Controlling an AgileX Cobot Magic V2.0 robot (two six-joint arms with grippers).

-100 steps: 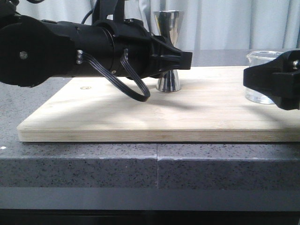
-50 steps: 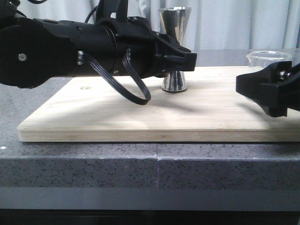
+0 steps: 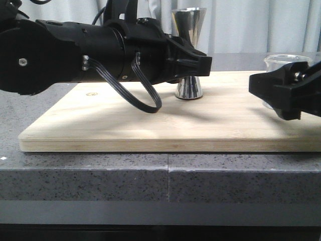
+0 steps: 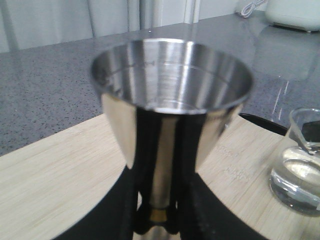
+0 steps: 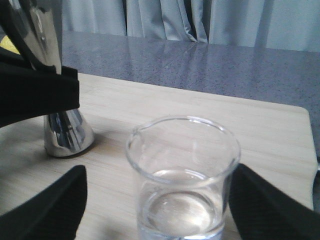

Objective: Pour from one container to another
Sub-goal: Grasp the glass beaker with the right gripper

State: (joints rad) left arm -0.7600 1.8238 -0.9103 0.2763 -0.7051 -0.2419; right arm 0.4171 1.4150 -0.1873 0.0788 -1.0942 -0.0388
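Beaker [image 5: 183,177] stands on the wooden board [image 3: 125,125], between the spread fingers of the right hand [image 5: 157,210]. It is thin, smooth glass with water inside, so grip its round sides gently. Left hand [image 4: 159,220] pinches the shiny steel jigger [image 4: 170,95] at its thin waist.

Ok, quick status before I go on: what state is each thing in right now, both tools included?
Jigger: upright on the board, top cup looks empty, left tool's fingers around its waist.
Beaker: upright on the board, some clear liquid at the bottom.
Left tool: closed on the jigger.
Right tool: open, fingers either side of the beaker, not touching it.
Wooden board: flat on the counter.
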